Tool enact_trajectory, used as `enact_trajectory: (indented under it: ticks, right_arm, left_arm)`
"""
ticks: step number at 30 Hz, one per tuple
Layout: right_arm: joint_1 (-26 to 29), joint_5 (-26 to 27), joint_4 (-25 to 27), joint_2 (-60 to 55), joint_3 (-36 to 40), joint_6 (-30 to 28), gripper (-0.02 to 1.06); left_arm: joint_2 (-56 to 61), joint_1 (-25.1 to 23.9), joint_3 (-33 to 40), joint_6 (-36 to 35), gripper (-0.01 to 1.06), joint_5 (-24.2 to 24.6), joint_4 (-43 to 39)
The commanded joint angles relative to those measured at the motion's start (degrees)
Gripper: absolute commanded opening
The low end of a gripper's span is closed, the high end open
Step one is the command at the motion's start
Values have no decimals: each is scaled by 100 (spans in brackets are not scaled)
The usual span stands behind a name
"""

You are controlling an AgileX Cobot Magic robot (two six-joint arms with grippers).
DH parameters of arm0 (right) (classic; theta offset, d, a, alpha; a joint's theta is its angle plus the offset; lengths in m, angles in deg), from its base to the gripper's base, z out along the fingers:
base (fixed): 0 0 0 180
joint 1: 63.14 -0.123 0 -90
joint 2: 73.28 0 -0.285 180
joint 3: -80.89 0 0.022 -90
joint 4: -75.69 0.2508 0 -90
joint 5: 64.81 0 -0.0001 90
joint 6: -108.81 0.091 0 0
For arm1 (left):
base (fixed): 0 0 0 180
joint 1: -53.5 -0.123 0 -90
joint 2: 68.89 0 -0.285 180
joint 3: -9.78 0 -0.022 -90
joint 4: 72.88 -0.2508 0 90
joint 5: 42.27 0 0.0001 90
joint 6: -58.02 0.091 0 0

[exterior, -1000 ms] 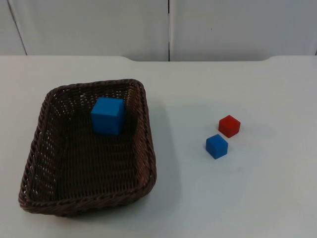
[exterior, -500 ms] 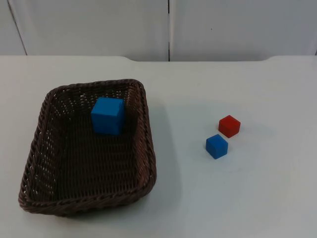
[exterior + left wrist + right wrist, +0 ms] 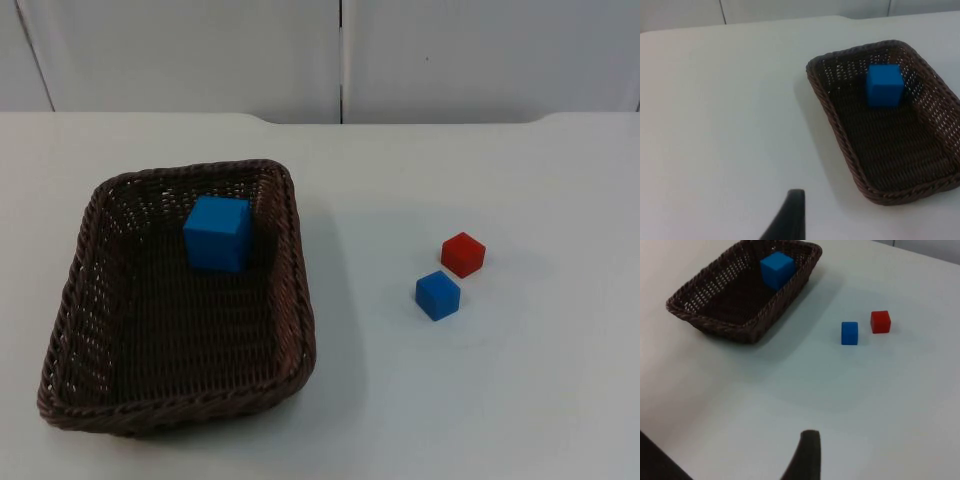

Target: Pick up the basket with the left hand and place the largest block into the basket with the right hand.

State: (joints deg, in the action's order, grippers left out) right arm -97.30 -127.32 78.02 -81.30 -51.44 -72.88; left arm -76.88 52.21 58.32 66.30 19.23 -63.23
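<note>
Nothing has moved since the earlier frames: the brown basket [image 3: 180, 300] sits on the white worktop [image 3: 500, 400], the large blue block [image 3: 217, 233] already inside. Both tools wait well back, touching nothing; whether they are released or clenched, I cannot tell. Any remaining retreat should stay clear of the rim.

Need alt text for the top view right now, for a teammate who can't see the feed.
A large blue block sits inside a dark brown wicker basket resting on the white table, toward the basket's far end. To the basket's right on the table, a small red block and a small blue block stand close together.
</note>
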Motion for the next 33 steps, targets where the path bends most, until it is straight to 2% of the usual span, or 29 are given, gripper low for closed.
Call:
enact_trajectory:
  ticks: [1, 13, 15, 17, 18, 19, 21, 33]
  right_arm:
    - [-36, 67, -30, 24, 16, -3, 74]
    - [-36, 67, -30, 24, 16, -4, 75]
    - [-36, 67, -30, 24, 16, -4, 83]
    - [-36, 67, -30, 24, 16, -4, 98]
    - [-36, 67, -30, 24, 16, -4, 98]
    - [-36, 67, -30, 24, 16, -4, 105]
    - [-36, 67, -30, 24, 16, -4, 105]
    - [-36, 67, -30, 24, 5, -4, 105]
  left_arm:
    - [21, -9, 32, -50, 90, 18, -41]
    - [21, -9, 32, -64, 90, 18, -5]
    - [21, -9, 32, -64, 90, 18, -5]
    - [21, -9, 32, -64, 92, 18, 10]
    - [21, -9, 32, -64, 92, 18, 10]
    - [21, -9, 32, -51, 97, 18, 10]
    - [21, -9, 32, -51, 105, 18, 10]
    - [21, -9, 32, -51, 105, 18, 10]
